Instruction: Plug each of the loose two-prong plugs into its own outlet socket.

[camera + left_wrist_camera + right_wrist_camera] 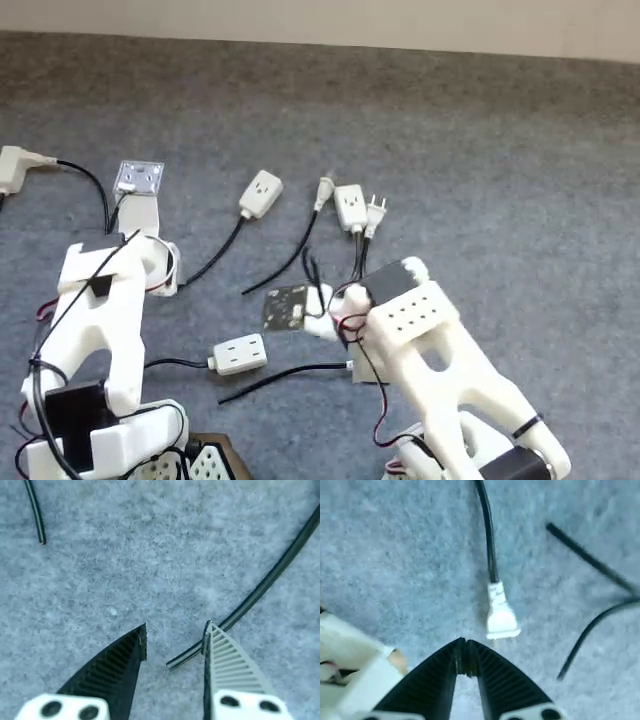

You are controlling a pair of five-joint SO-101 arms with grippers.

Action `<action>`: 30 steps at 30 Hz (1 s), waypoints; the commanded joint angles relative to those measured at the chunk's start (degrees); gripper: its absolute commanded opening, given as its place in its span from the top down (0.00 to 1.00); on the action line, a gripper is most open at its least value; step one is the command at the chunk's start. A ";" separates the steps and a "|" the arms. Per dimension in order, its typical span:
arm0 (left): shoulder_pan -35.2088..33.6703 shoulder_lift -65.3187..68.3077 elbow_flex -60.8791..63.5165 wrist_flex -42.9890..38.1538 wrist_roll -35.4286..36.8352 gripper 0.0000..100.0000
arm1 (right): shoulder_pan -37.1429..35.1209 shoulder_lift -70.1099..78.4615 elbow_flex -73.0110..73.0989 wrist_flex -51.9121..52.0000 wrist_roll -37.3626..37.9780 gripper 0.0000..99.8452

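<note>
High view: three white outlet sockets [260, 193] are counted on the grey carpet [480, 150], each on a black cord [215, 255], all with slots uncovered. Two loose two-prong plugs [375, 212] are seen on either side of the rightmost socket, just beside it, with their cords trailing toward the arms. A fourth white piece [14, 167] is cut off by the left edge; whether it is a plug or a socket cannot be told. In the right wrist view, a white plug [501, 617] is laid flat, its prongs turned toward the right gripper [466, 650], whose black jaws are pressed together on nothing. In the left wrist view, the left gripper [175, 630] is partly open, and a loose cord end [172, 664] is seen between its fingers.
</note>
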 commanded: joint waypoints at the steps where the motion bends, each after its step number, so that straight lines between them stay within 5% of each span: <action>1: -0.92 -0.92 1.54 -3.87 -0.62 0.80 | -2.77 -0.22 1.36 -4.70 2.11 0.99; 5: -0.92 -0.92 1.89 -3.96 -0.70 0.80 | -3.82 -0.31 3.03 -9.27 2.20 0.98; 11: -0.48 -0.84 1.98 -3.96 -0.70 0.80 | -3.74 -0.22 6.99 -16.40 2.29 0.82; 30: 1.98 -0.84 4.09 -5.98 -3.60 0.80 | -3.74 0.13 12.35 -16.84 2.02 0.82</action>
